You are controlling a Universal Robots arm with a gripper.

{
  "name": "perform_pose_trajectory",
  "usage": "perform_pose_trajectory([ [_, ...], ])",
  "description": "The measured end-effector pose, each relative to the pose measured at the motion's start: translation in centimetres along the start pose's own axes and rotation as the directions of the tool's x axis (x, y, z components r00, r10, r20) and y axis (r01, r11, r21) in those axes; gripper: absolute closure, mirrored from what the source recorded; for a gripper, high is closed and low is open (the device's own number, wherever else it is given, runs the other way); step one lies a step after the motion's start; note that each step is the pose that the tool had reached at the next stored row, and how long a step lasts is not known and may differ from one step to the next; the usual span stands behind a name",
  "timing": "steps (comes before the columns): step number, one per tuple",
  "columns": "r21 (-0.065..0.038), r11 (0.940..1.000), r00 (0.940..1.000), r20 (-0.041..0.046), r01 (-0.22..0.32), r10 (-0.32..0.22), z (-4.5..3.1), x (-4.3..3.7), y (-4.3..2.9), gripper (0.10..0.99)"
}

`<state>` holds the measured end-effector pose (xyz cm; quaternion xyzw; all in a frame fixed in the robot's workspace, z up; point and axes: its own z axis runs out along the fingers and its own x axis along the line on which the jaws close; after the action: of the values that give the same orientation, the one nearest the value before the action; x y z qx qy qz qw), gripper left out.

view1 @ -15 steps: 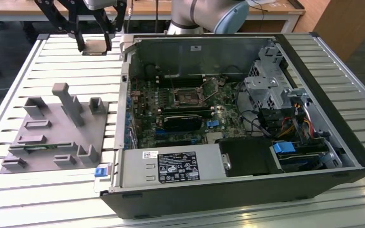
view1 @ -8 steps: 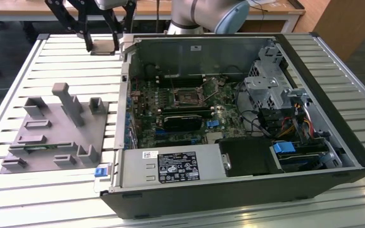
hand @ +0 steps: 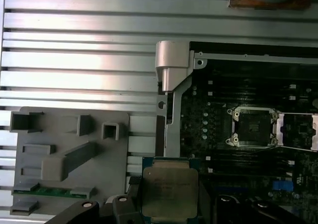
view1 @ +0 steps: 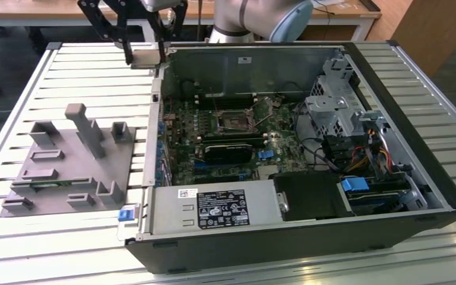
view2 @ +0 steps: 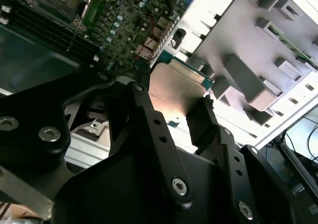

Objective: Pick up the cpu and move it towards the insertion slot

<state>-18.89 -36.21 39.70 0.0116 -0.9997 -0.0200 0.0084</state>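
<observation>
The cpu (view1: 147, 57), a flat pale silver square, hangs above the slatted table just outside the open computer case's far corner on the exterior view's left. My gripper (view1: 146, 58) is shut on it, one black finger at each side edge. In both wrist views the cpu (hand: 170, 191) (view2: 174, 92) sits between the fingers of the gripper (hand: 170, 206) (view2: 174, 110). The insertion slot (view1: 236, 119), a square socket with a dark centre and a silvery frame, lies on the motherboard inside the case, its cover flipped open. The slot (hand: 255, 128) also shows in the first wrist view, some way from the chip.
A grey fixture plate (view1: 69, 160) with upright blocks lies on the slatted metal table (view1: 78, 249) at the exterior view's left. The case wall (view1: 155, 119) stands between the chip and the motherboard. Inside are a long black card (view1: 228, 151), cables, a drive cage (view1: 331, 113) and a power supply (view1: 212, 208).
</observation>
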Motion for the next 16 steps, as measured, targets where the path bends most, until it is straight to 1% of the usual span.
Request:
perform_pose_trajectory([
  [2,0.0,1.0,1.0,0.0045,0.0,0.0,0.03,-0.55,0.09,0.541],
  [6,0.0,1.0,1.0,0.0096,0.0,0.0,0.08,-1.68,0.3,0.541],
  [16,0.0,1.0,0.9998,0.0177,0.0,0.0,0.26,-4.25,0.77,0.541],
])
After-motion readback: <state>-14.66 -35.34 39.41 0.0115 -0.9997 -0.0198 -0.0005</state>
